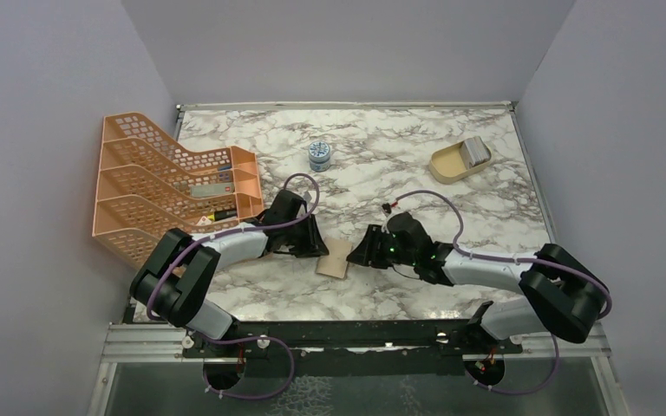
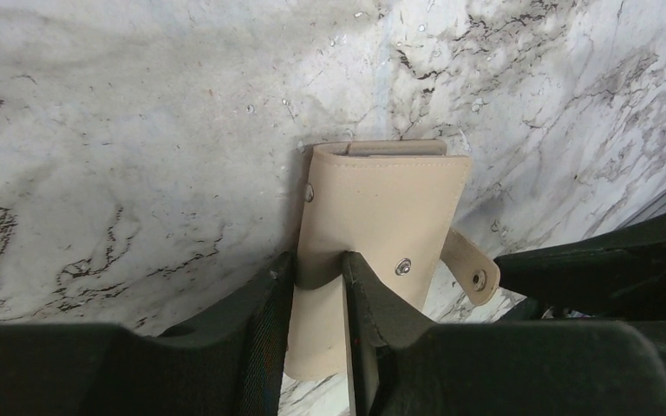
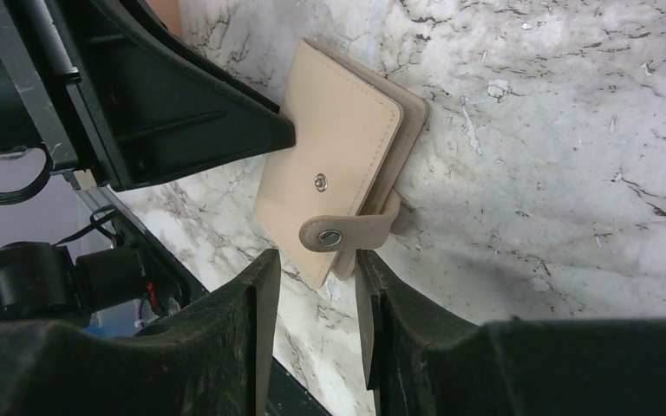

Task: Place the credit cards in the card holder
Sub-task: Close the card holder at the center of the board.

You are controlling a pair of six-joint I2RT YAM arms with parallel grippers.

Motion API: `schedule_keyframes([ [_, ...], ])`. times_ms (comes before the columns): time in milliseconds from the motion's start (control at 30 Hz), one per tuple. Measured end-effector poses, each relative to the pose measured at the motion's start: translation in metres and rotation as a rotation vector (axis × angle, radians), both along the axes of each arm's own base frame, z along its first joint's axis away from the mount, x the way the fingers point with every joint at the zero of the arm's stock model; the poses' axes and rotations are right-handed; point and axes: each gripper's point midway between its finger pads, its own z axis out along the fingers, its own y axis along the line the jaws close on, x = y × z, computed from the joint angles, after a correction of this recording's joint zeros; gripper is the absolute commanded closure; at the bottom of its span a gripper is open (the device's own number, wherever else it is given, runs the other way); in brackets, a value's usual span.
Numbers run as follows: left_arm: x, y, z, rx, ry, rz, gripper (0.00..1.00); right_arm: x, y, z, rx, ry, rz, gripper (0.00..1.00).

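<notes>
The tan card holder [image 1: 335, 258] lies folded on the marble table between my two grippers, its snap tab [image 3: 347, 230] undone. My left gripper [image 2: 316, 262] is shut on the near left edge of the card holder [image 2: 381, 204], which fills the gap between its fingers. My right gripper [image 3: 314, 262] stands open at the opposite side, its fingertips either side of the card holder's [image 3: 329, 139] near corner without pinching it. The credit cards [image 1: 477, 152] sit as a pale stack in a beige dish [image 1: 447, 166] at the back right, far from both grippers.
An orange mesh file rack [image 1: 169, 186] stands along the left wall, close behind the left arm. A small blue-and-white tin [image 1: 319, 155] sits at the back middle. Grey walls close in the table on three sides.
</notes>
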Motion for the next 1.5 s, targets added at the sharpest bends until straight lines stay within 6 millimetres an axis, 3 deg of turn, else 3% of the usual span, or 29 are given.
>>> schedule_keyframes([
  [233,-0.002,-0.004,-0.001,-0.018,0.006,0.015,0.74,0.004,0.006,-0.010,-0.011,0.018,0.005,0.64],
  [500,-0.005,-0.010,-0.001,-0.042,0.009,0.023,0.74,0.004,0.015,-0.007,0.001,0.014,0.046,0.63],
  [767,-0.005,-0.011,-0.001,-0.047,0.011,0.028,0.74,0.003,0.004,0.005,-0.044,-0.016,0.046,0.70],
  [1067,-0.005,-0.011,-0.001,-0.049,0.011,0.030,0.74,0.008,0.000,0.008,-0.056,-0.008,-0.009,0.69],
  [1300,-0.006,-0.013,-0.001,-0.051,0.008,0.026,0.74,0.007,0.003,-0.019,-0.096,0.049,0.000,0.70],
  [1500,-0.006,-0.013,-0.001,-0.052,0.007,0.026,0.74,0.007,0.007,-0.024,-0.094,0.064,0.017,0.73],
])
